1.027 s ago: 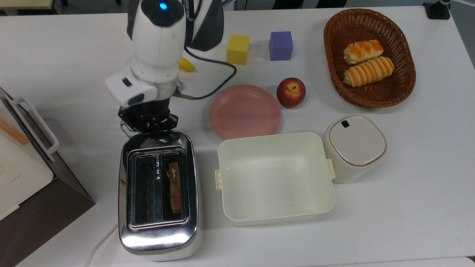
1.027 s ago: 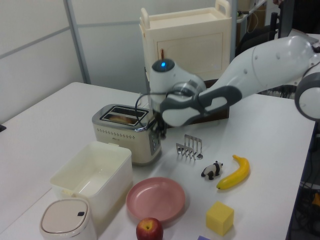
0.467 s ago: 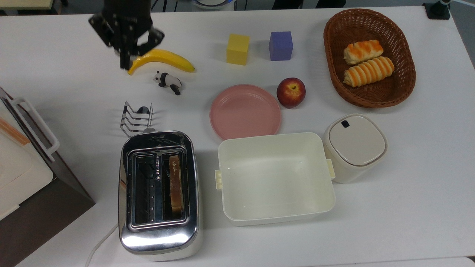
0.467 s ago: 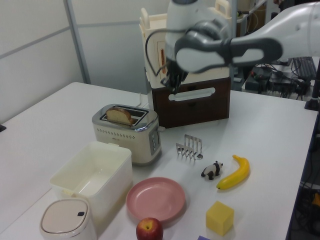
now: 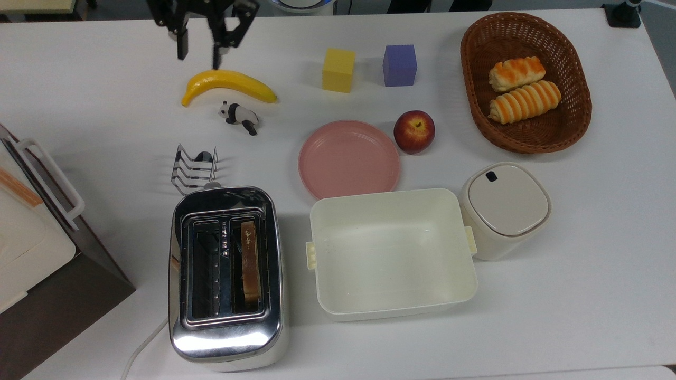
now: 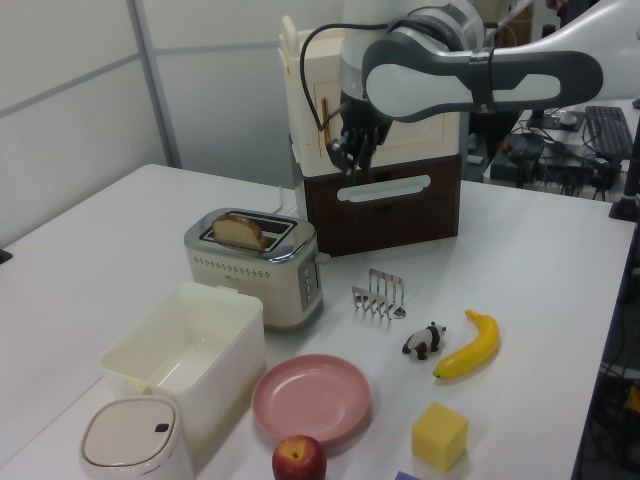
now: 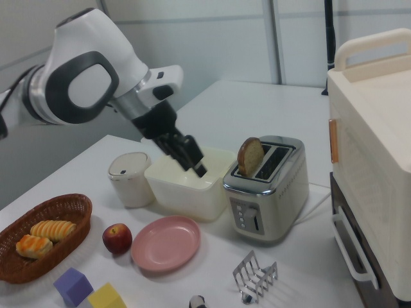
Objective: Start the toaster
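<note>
Looking from the top view, the hand (image 5: pixel 199 50) is cut off by the upper edge, fingers spread, empty, above the banana (image 5: pixel 228 85). The chrome toaster (image 5: pixel 227 279) sits low on the desk (image 5: pixel 581 295), toast (image 5: pixel 250 261) in one slot. Left view: toast (image 6: pixel 238 231) sticks up. Right view: its lever is hard to make out.

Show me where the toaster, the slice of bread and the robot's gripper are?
toaster (image 5: pixel 227 338): top view, on its shiny chrome top near the front edge.
slice of bread (image 7: pixel 249 156): right view, on its flat browned face.
gripper (image 5: pixel 199 53): top view, midway between its open fingertips.
</note>
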Motion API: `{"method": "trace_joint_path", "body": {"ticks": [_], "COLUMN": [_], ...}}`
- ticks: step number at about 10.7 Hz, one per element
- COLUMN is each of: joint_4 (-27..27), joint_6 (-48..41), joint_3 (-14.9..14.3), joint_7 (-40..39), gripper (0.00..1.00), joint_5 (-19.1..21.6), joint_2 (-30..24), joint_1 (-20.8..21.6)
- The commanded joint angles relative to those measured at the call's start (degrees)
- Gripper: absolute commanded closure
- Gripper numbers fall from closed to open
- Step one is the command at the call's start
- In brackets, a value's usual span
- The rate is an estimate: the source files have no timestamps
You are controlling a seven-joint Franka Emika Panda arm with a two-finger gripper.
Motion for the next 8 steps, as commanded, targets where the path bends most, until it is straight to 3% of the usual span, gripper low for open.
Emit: {"method": "trace_joint_path", "body": {"ticks": [1, 4, 8], "joint_4": [-2.0, -2.0, -2.0], "joint_6": [-11.2, -17.5, -17.7], "joint_3": [-1.1, -1.1, -1.2], "joint_7": [0.9, 0.9, 0.8], "gripper": [0.00, 0.00, 0.00], "joint_5": [4.0, 6.4, 6.5], "joint_2": [-5.6, -7.5, -7.5], "joint_1": [2.9, 4.7, 4.7]}}
